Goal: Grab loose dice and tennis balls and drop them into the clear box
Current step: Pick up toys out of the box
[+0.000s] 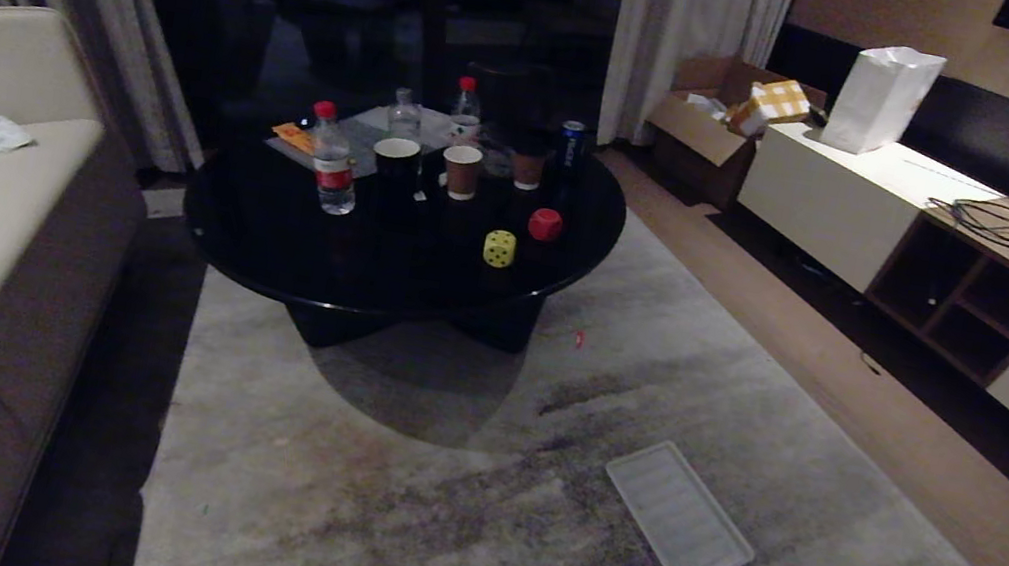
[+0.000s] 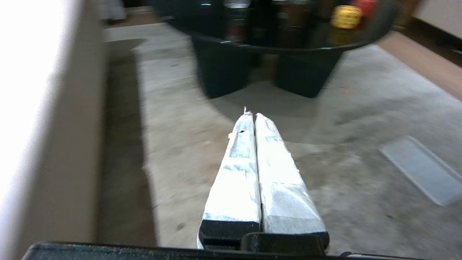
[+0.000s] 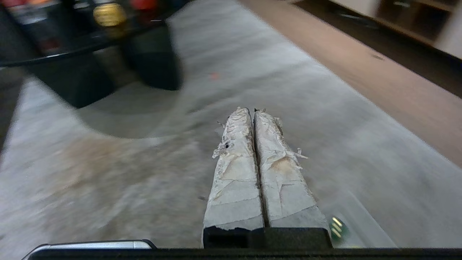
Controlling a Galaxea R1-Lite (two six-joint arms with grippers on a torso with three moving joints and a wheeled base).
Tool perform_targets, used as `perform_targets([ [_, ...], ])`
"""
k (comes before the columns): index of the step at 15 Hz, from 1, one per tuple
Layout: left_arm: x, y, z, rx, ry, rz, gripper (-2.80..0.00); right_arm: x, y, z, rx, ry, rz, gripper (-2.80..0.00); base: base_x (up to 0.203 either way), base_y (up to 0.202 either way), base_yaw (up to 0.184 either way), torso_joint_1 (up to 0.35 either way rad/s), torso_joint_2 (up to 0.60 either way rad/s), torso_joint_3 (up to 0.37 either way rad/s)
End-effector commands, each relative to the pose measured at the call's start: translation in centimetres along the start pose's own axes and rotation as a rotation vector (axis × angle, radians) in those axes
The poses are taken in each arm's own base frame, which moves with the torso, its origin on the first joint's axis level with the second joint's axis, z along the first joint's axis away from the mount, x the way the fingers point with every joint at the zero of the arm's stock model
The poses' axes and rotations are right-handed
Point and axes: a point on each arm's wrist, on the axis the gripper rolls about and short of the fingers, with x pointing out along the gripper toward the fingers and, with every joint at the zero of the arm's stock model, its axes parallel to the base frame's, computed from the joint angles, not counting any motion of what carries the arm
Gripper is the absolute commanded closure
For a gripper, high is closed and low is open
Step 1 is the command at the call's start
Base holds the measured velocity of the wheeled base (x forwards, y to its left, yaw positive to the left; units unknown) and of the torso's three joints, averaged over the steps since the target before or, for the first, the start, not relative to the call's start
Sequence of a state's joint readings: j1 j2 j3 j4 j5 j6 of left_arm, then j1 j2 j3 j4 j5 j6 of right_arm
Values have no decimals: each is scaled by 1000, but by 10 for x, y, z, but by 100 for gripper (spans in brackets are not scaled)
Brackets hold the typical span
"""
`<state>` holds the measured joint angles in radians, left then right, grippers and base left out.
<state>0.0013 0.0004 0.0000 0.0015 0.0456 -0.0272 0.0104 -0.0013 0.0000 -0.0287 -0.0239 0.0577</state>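
We look down across a dim living room at a round black coffee table (image 1: 270, 226) standing on a grey rug (image 1: 427, 514). Two of the dice sit on the table's near right part: a yellow die (image 1: 499, 249) close to the edge and a red die (image 1: 545, 224) just behind it, the two near each other but apart. Behind them stand paper cups (image 1: 460, 171), water bottles (image 1: 333, 161) and a can (image 1: 571, 143).

We see no other dice and no tennis balls anywhere. A flat ribbed clear panel (image 1: 678, 515) lies on the rug, well apart from the table; it is not the box.

Neither arm appears in the head view. In the wrist views, the left gripper (image 2: 252, 115) and the right gripper (image 3: 249, 110) each hang above the rug, aimed toward the table, with their taped fingers pressed together and holding nothing.

We judge that the task has barely begun: nothing is gripped, nothing is boxed, and both visible dice are still loose. The remaining pieces must still be found.
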Motion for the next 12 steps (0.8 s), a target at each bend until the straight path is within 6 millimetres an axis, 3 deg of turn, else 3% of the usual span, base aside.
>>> perform_targets([
  [1, 0, 0, 0, 0, 3, 1, 0, 1, 0, -3, 0, 12, -1, 0, 0, -9, 159, 2, 7, 2],
  [9, 0, 0, 0, -9, 3, 2, 0, 1, 0, -3, 0, 12, 1, 0, 1, -8, 161, 2, 3, 3],
  [12, 0, 0, 0, -11, 1, 2, 0, 1, 0, -3, 0, 12, 1, 0, 0, -4, 65, 2, 4, 2],
])
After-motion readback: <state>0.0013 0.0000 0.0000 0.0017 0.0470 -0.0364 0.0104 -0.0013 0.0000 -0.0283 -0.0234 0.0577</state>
